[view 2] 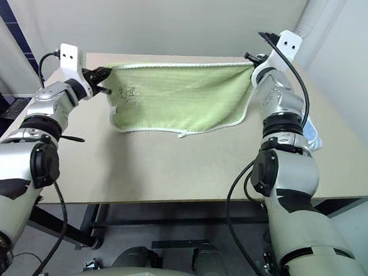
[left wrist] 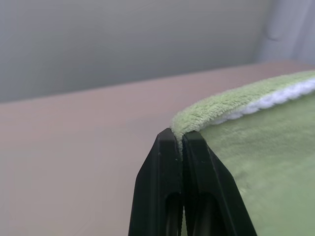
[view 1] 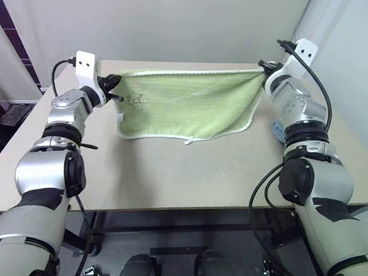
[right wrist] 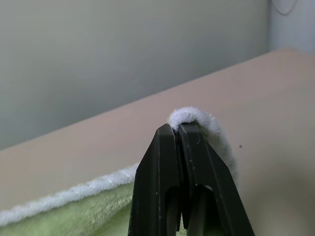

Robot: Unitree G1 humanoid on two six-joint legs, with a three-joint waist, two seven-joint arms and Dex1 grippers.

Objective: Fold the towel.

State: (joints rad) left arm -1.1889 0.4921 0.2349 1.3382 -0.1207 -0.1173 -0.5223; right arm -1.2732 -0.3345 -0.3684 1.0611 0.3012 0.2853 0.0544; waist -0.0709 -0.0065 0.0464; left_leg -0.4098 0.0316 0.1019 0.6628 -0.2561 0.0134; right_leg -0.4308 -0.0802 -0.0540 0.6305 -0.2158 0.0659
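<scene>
The towel [view 1: 186, 103] hangs stretched between both hands above the tabletop's [view 1: 168, 181] far half, its long axis running side to side. The left hand [view 1: 115, 89] pinches one top corner, the right hand [view 1: 263, 66] the other, equally near; its lower edge drapes toward the tabletop.

No words, labels, brand marks or numbers can be read anywhere. The long light-green terry towel [view 1: 186, 103] bears only a small dark line drawing [view 1: 135, 98] near one end, no lettering.
</scene>
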